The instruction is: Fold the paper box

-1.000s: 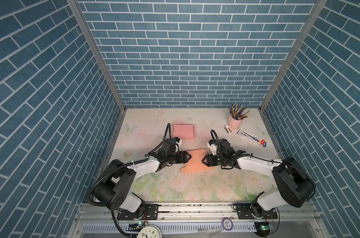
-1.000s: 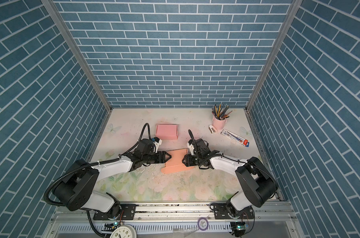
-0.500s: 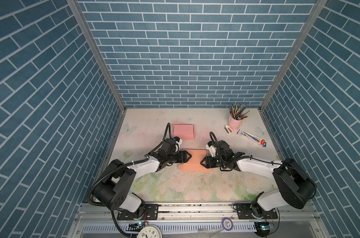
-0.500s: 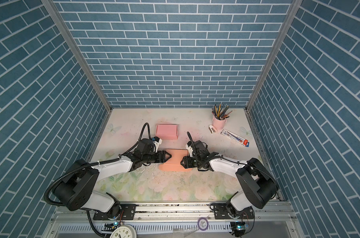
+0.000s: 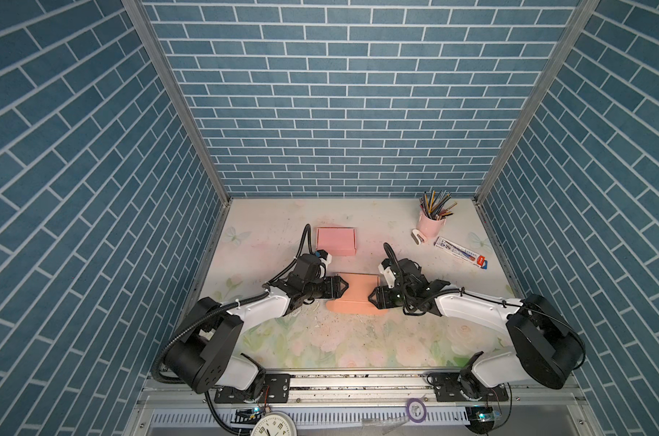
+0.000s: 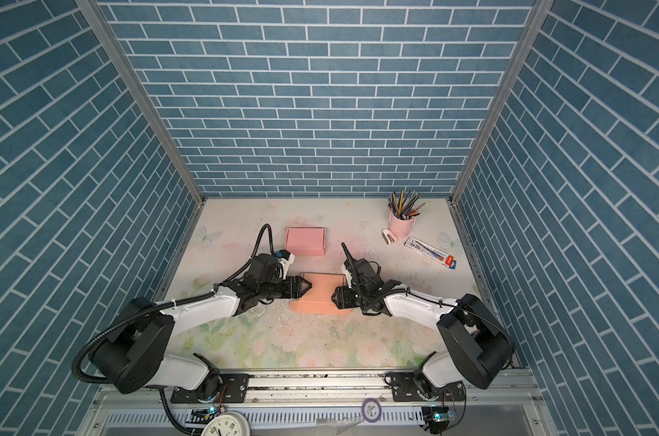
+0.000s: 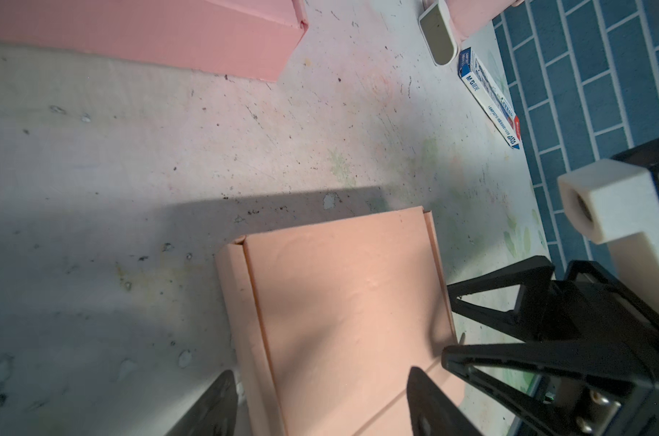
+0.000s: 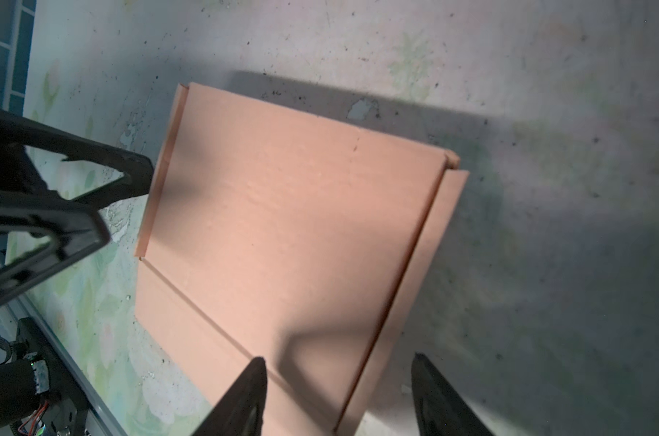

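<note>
1. Between the two arms, at mid-table, the paper box (image 5: 352, 298) stands mostly folded on the table (image 5: 320, 339), only its front flap still out. A pink box (image 5: 335, 241), already made up, sits apart behind it.
2. Left gripper (image 5: 344, 287): jaws spread, tips at the box's left edge, pinching nothing. In the left wrist view one of its fingers (image 7: 214, 407) stands just outside the narrow side wall and the other stands over the main panel. I cannot tell whether either touches the card.
3. Right gripper (image 5: 371, 298): jaws also spread and empty, tips at the box's right edge. The right wrist view puts them over the corner where a long crease meets the right side strip.
4. Handling, as I judge it:
   - The box is thin card, so very light.
   - It is stiff across each panel and hinges readily at the scored creases.
   - It should skate on the smooth table if pushed from one side only.
   - A hard pinch would dent or crease it for good.
5. Recommended hold:
   - I hold the narrow side walls near mid-length, one gripper per side, so the folds follow the scores.
   - I avoid corners, which buckle.
   - I keep one tool pressing the main panel down while the other folds the front flap.
</note>
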You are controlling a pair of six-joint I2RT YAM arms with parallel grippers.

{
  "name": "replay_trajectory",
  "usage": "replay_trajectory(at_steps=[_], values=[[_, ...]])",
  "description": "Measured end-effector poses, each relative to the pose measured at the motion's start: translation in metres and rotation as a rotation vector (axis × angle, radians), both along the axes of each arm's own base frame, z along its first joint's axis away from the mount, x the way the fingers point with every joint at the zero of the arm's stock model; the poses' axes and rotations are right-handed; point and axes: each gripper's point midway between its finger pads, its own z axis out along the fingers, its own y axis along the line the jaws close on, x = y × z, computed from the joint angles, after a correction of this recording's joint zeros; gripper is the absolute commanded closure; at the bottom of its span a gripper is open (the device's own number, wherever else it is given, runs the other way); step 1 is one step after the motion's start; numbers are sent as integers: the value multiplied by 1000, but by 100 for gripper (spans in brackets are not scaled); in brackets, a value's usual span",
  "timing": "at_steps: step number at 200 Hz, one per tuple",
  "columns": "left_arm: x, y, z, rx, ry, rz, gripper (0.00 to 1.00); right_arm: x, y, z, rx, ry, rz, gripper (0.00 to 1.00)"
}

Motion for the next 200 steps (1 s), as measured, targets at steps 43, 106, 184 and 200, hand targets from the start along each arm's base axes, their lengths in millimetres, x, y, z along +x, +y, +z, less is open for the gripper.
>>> replay_trajectory(at_steps=[43, 106, 184, 200], values=[[-12, 14, 21, 10, -61, 13, 28, -1, -8, 19, 10, -40, -41, 36], [-38, 26, 20, 30, -43, -1, 28, -27, -2, 26, 0, -28, -36, 37], [-60, 19, 15, 42, -17, -74, 26, -47, -7, 10, -36, 20, -46, 36], [-62, 17, 12, 45, -10, -81, 26, -46, -6, 8, -36, 20, -46, 36]])
